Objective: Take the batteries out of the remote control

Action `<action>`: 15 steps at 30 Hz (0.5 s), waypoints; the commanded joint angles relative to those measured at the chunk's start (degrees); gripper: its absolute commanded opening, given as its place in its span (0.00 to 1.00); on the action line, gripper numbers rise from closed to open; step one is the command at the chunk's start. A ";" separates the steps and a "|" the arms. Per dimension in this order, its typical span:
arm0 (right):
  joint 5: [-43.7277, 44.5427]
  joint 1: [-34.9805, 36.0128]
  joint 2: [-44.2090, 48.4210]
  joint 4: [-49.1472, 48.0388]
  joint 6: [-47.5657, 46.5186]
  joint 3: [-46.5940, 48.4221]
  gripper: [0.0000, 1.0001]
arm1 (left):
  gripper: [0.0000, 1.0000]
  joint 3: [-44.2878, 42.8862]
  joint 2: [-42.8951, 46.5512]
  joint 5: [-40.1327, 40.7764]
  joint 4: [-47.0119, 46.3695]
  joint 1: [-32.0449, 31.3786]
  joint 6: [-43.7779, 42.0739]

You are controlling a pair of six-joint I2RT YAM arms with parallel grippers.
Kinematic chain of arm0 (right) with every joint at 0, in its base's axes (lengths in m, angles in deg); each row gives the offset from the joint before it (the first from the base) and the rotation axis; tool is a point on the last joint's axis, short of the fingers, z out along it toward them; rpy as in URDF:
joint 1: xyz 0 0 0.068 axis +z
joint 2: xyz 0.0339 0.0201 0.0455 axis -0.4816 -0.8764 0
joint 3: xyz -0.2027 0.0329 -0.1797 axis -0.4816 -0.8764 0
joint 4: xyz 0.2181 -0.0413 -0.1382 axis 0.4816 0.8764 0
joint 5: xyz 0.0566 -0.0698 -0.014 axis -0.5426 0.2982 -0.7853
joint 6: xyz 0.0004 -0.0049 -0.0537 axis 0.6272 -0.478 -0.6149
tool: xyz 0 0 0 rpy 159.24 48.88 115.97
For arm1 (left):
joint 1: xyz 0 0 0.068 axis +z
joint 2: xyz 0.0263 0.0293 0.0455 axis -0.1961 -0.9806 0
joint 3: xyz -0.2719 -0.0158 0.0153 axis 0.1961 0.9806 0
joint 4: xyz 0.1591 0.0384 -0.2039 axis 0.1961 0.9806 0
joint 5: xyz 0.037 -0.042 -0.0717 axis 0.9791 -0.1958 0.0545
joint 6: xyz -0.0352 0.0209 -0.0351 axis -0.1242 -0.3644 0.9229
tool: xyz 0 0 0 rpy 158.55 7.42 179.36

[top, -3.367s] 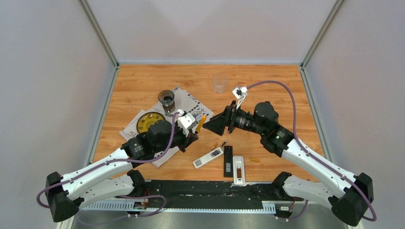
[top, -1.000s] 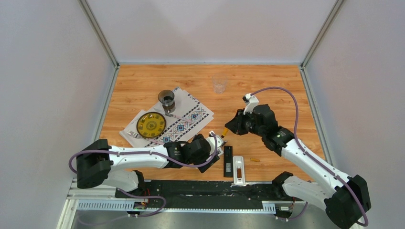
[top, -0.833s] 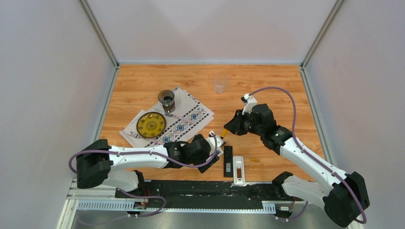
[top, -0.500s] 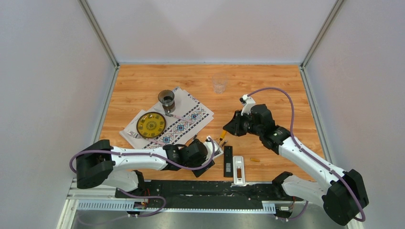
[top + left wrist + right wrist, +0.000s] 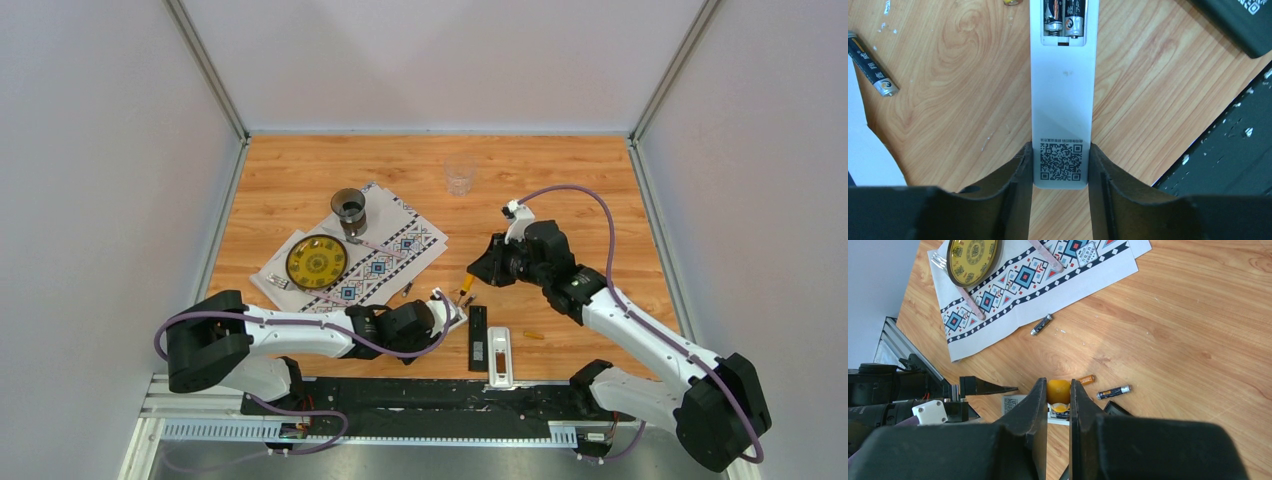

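A white remote control (image 5: 1063, 100) lies face down on the wood with its back cover off. Two batteries (image 5: 1064, 17) sit in the bared compartment. My left gripper (image 5: 1060, 167) is closing on the remote's near end, both jaws pressed against its sides at the QR label. In the top view that gripper (image 5: 441, 313) is low on the table at the remote (image 5: 453, 310). My right gripper (image 5: 1058, 389) is shut on an orange-handled screwdriver (image 5: 1058, 392), held just above the remote's compartment end. Loose batteries lie nearby: a dark one (image 5: 1041, 324), an orange one (image 5: 1086, 379) and another dark one (image 5: 1113, 391).
A black remote (image 5: 478, 338) and a second white remote (image 5: 500, 356) lie right of the held one, with an orange battery (image 5: 534, 335) beside them. A patterned cloth (image 5: 400, 245) carries a yellow plate (image 5: 316, 261) and a dark cup (image 5: 348, 208). A clear glass (image 5: 459, 176) stands at the back.
My left gripper has been closing from wide open onto the white remote's end. The right arm has eased the screwdriver slightly left towards the remote.
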 commanded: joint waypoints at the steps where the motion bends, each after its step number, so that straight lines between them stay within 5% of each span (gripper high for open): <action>1: 1.62 -0.19 0.06 -2.88 0.15 -0.86 0.00 | 0.37 1.10 -0.63 0.26 -0.28 0.21 0.24; 7: 3.03 -0.36 0.24 -2.88 -0.11 -1.74 0.00 | 0.13 1.45 -0.10 0.96 0.07 0.21 0.59; 15: 3.99 -0.54 0.24 -2.44 -0.90 -2.71 0.00 | 0.01 1.10 -0.62 1.14 0.25 0.21 0.59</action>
